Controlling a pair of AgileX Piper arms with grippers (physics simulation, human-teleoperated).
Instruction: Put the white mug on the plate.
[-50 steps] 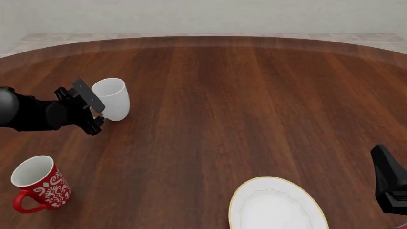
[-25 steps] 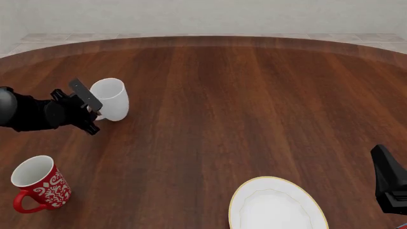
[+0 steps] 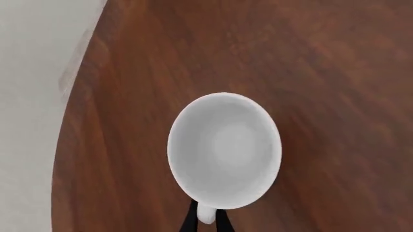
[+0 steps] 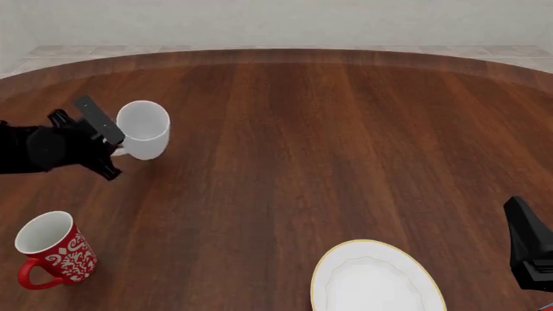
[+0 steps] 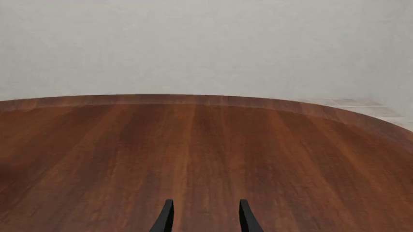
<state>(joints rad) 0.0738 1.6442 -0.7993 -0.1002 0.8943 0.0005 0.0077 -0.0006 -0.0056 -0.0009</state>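
Front view: a plain all-white glossy ceramic mug (image 4: 144, 129), cylindrical with no markings, is seen at the table's far left, tilted so its open mouth faces partly toward the camera. The left gripper (image 4: 111, 149) is clamped on the mug's loop handle, with the black arm coming in from the left edge. Whether the mug's base touches the dark reddish-brown wooden tabletop (image 4: 328, 142) cannot be told.

Left wrist view: the white mug (image 3: 224, 151) is viewed straight into its round opening; the interior is smooth, pale grey-white and empty. The short white handle (image 3: 206, 214) is pinched between two thin black fingertips (image 3: 189, 220) of the left gripper (image 3: 206, 221), closed tight on it.

A round white plate with a thin gold rim (image 4: 377, 280) is seen at the near edge, right of centre, partly cut off by the frame and well apart from the mug. A red mug with white ornamental pattern (image 4: 53, 257) stands upright at near left, white inside, handle toward the camera's side.

The right gripper (image 5: 204, 218) is shown in the right wrist view with fingers parted and nothing between them, over bare wood. In the front view only a black part of the right arm (image 4: 530, 253) is visible at the right edge.
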